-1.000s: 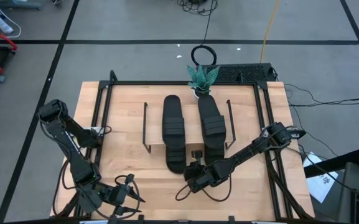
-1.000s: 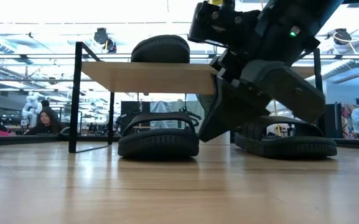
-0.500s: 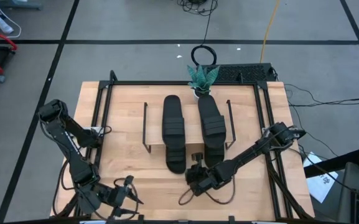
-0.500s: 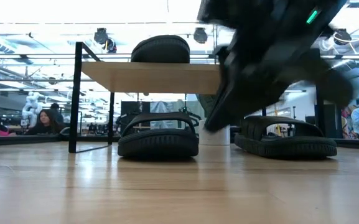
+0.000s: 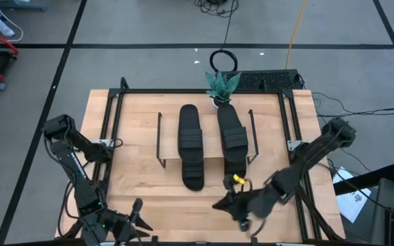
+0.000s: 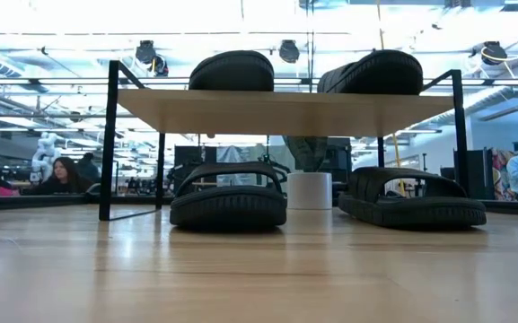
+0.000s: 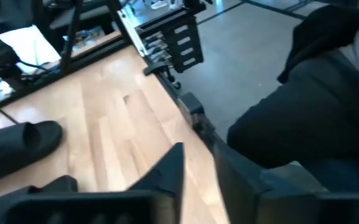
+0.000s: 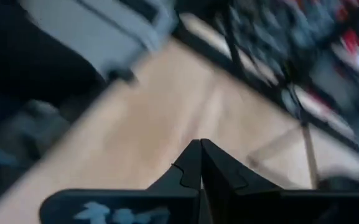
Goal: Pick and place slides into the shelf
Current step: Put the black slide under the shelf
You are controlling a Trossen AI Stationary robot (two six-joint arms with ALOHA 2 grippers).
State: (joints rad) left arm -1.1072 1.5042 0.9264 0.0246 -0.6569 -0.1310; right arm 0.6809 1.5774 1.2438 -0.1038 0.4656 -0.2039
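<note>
The shelf [image 6: 285, 112] stands mid-table with two black slides on its wood board [image 5: 210, 140], one on the left [image 6: 232, 70] and one on the right [image 6: 373, 72]. Two more slides lie under it, one on the left [image 6: 229, 197] and one on the right [image 6: 411, 199]. From above, the pairs show as two dark columns, left [image 5: 190, 140] and right [image 5: 232, 137]. My right gripper [image 5: 218, 203] hangs in front of the shelf near the table's front edge, shut and empty, with its fingertips [image 8: 201, 155] touching. My left gripper [image 5: 139, 215] waits at the front left. Its fingers [image 7: 167, 177] stand a narrow gap apart, holding nothing.
A small plant [image 5: 222, 85] in a white pot [image 6: 310, 190] stands behind the shelf. A black frame [image 5: 115, 116] runs around the tabletop. Two slides show at the left of the left wrist view. People sit in the room behind.
My right arm has pulled back from the shelf's front toward the table's near edge and left the low view, uncovering the top right slide. My left gripper's fingers have narrowed.
</note>
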